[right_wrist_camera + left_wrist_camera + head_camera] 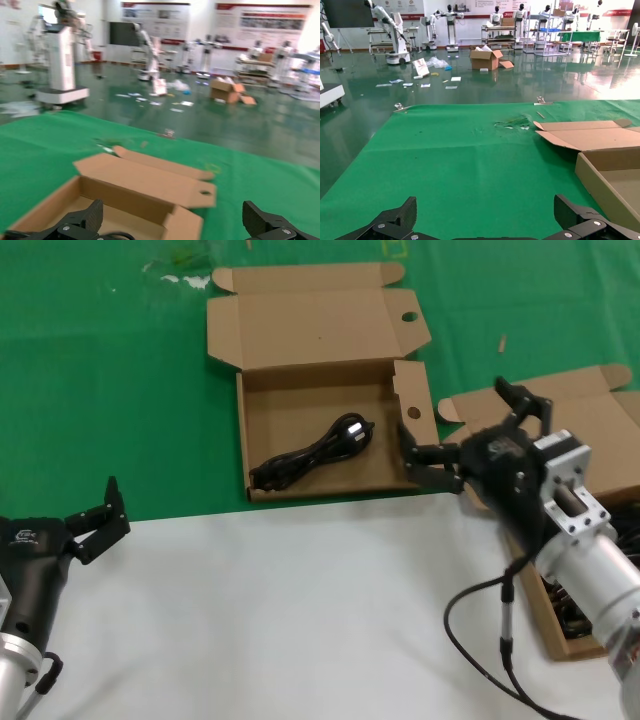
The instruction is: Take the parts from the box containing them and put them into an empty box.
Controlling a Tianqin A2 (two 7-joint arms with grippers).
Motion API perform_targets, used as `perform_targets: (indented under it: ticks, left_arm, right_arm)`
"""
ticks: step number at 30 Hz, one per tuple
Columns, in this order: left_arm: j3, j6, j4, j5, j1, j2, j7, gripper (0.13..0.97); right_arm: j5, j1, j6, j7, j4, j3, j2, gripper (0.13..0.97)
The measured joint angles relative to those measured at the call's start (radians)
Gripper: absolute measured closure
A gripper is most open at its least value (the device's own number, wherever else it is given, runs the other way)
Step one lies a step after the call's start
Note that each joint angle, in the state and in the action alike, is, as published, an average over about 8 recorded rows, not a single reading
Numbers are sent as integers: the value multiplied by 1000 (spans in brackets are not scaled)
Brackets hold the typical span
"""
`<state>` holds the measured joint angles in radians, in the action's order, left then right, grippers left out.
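Note:
A wide brown box (pixel 264 400) with round holes in its lid flaps lies open at the middle of the green mat. One black power cord (pixel 312 454) is coiled on its floor. The same box (pixel 145 182) fills the lower part of the right wrist view. My right gripper (pixel 456 412) hovers open and empty at this box's right wall; its fingertips (pixel 93 216) show wide apart. A second brown box (pixel 590 405) lies at the right, mostly hidden under my right arm, with dark cords (pixel 563 612) showing inside. My left gripper (pixel 96 514) is parked open at the near left.
A white cloth (pixel 300 610) covers the near part of the table, with green mat (pixel 110 390) beyond it. In the left wrist view my open left gripper (pixel 485 212) faces bare mat, with the holed box's corner (pixel 605 172) off to one side.

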<state>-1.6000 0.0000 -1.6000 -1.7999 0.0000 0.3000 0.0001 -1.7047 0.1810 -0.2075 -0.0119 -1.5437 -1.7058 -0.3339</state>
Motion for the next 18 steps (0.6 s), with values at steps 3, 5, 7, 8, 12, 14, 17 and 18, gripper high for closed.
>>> perform_targets:
  ticks: [3, 5, 7, 8, 12, 14, 17, 18]
  left_arm:
    - [0, 0, 0, 0, 0, 0, 0, 133]
    - [0, 0, 0, 0, 0, 0, 0, 132]
    - [0, 0, 0, 0, 0, 0, 0, 132]
    - [0, 0, 0, 0, 0, 0, 0, 132]
    - [0, 0, 0, 0, 0, 0, 0, 132]
    - [0, 0, 0, 0, 0, 0, 0, 132]
    - [0, 0, 0, 0, 0, 0, 0, 132]
    - [0, 0, 0, 0, 0, 0, 0, 132]
  right_arm:
    - [-19, -37, 42, 2, -11, 22, 7, 129]
    - [-32, -61, 70, 4, -19, 36, 11, 129]
    - [-45, -86, 98, 5, -27, 50, 16, 129]
    - [-51, -98, 112, 6, -30, 57, 18, 129]
    - [-71, -135, 154, 9, -42, 79, 25, 129]
    - [-76, -145, 166, 10, -45, 84, 27, 129]
    - [-79, -150, 171, 10, -47, 87, 28, 129]
    - [-79, -150, 172, 10, -47, 88, 28, 129]
